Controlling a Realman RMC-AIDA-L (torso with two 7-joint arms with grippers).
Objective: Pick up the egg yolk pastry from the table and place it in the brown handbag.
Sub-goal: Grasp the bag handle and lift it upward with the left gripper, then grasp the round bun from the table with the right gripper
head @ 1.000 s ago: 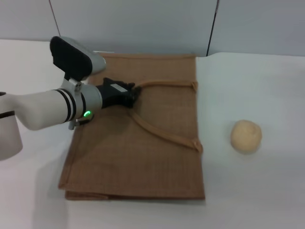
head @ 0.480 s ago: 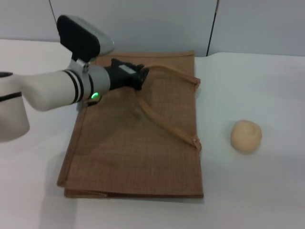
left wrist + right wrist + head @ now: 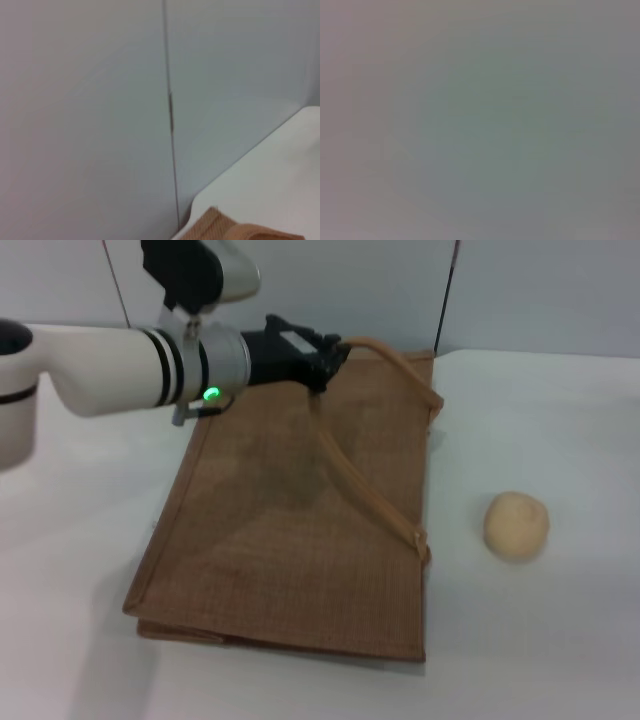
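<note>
Nearest to the camera, only bare white tabletop (image 3: 530,640), carrying everything. Lying flat on it, the brown handbag (image 3: 290,540), with its near edge toward the robot and its right, open edge lifted a little. To the right of the handbag, apart from it and beside its near half, the egg yolk pastry (image 3: 517,525), resting on the tabletop, touched by nothing.

Rising from the right edge of the handbag, near the pastry side, one long thin handle (image 3: 362,490), fixed at the trim and running up and away over the cloth to the far end. Hanging there above the far part of the handbag, the left gripper (image 3: 322,358), black, at the end of a white arm with dark rings and a small green light, reaching in from the left of the handbag. Fingers closed around the top of the handle loop, holding it raised off the cloth, so that the strap stands stretched between the fingers and the bag trim.

Behind the handbag, a pale grey wall (image 3: 330,290) with vertical seams. In the left wrist view only that wall, a piece of tabletop and a woven brown corner of the handbag (image 3: 220,227).

Right gripper seen nowhere; right wrist view showing only plain grey
</note>
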